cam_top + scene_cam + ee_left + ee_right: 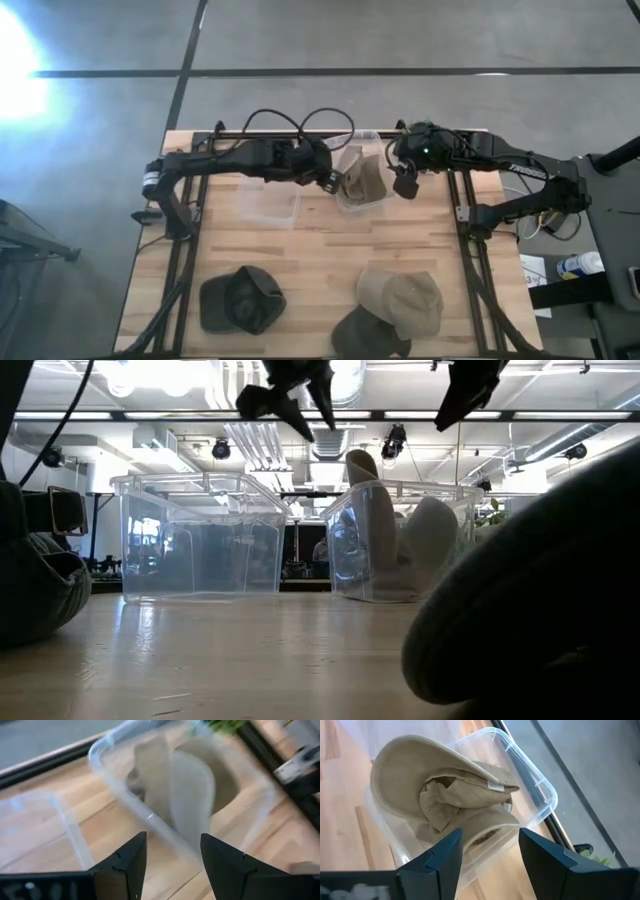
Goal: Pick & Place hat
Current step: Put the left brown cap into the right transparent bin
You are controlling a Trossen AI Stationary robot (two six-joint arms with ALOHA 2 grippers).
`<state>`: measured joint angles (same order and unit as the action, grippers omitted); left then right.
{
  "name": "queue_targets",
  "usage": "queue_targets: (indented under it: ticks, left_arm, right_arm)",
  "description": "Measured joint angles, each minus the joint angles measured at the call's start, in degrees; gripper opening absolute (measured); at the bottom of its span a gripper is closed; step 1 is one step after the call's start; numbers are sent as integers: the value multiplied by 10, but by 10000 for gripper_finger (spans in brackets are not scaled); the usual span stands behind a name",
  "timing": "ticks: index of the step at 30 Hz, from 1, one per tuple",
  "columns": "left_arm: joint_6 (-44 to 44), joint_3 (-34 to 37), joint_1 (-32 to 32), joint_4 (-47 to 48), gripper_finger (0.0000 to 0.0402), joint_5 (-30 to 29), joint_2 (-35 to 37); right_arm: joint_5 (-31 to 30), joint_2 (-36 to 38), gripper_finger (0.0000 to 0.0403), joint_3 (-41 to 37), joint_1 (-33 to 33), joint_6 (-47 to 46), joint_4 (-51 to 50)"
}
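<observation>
Two tan hats sit crumpled in the right clear bin [340,200], one brim standing up against the bin wall [410,765]; the low view shows one hat [385,530] poking above the rim. My left gripper [330,182] hovers open above that bin's left edge [172,851]. My right gripper [405,187] hangs open just right of the bin [490,850]. Neither touches anything. Three more hats lie near the table's near edge: dark green [240,300], tan [405,298] and dark [368,335].
A second clear bin [268,200] stands left of the hats' bin, under my left arm. In the low view a dark hat [540,600] looms close on the right and another [35,585] on the left. Bare wood [320,255] lies between bins and hats.
</observation>
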<state>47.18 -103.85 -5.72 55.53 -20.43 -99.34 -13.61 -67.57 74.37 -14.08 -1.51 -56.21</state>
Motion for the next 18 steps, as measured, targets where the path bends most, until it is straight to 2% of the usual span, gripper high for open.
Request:
queue_targets:
  ticks: [8,13,18]
  left_arm:
    - [-35,19,22,-101,178,52,-59]
    - [-46,32,21,-226,178,75,-103]
    - [-121,27,20,-354,178,77,-115]
  right_arm:
    - [0,0,189,-1,0,-14,16]
    - [1,0,189,-2,0,-39,11]
    - [1,0,189,-2,1,-68,-8]
